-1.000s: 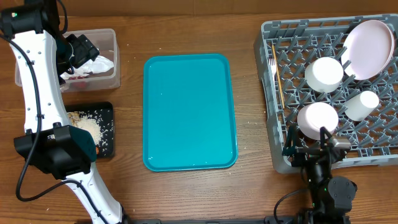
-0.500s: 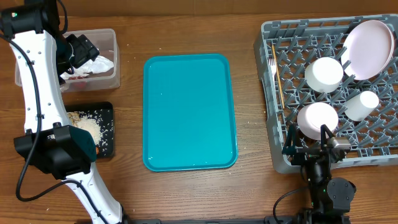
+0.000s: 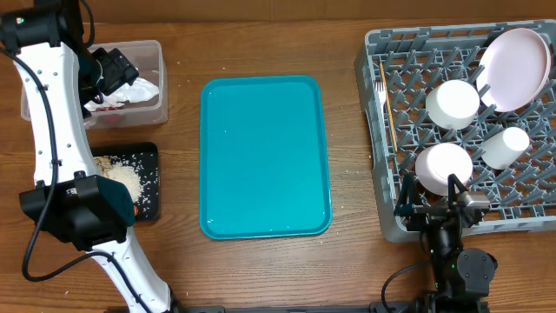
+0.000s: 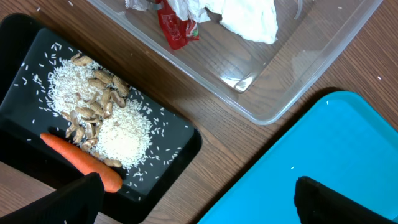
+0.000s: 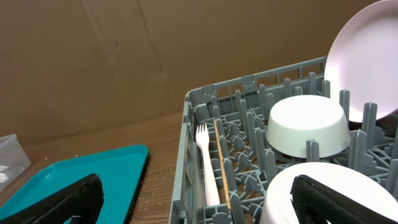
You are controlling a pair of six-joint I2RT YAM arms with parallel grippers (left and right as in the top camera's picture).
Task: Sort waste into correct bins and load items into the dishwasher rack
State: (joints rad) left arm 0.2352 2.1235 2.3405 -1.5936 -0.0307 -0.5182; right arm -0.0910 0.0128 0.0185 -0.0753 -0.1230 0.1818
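Nothing visible has moved since the earlier frames; both arms and every object sit where they were.

The left gripper (image 4: 199, 196) hangs near the clear tub's front right corner, jaws spread wide and holding nothing. The right gripper (image 5: 199, 199) is also wide open and empty, low at the near edge of the dishwasher rack (image 3: 373, 52).

The sorting looks finished. Napkins (image 4: 249, 18) and the red wrapper (image 4: 174, 28) lie in the clear tub (image 4: 273, 106). Rice (image 4: 124, 134), beige scraps (image 4: 93, 106) and the carrot (image 4: 78, 158) lie in the black tray. The plate (image 3: 517, 56), two bowls (image 3: 452, 103), the cup (image 3: 506, 146), the fork (image 5: 207, 168) and the wooden stick (image 5: 221, 162) are all in the rack.

The step in hand is probably to bring the left gripper down to the black tray. It is done well by keeping both jaws open and the right arm still, and moving the left clear of the tub before lowering it, so that no finger catches the tub wall or a rack peg.

In the left wrist view the carrot lies flat on a diagonal, its long axis running from upper left to lower right. The fork lies along the rack's left wall with its tines toward the far side and its handle toward the right arm. The stick is parallel, just beside it.
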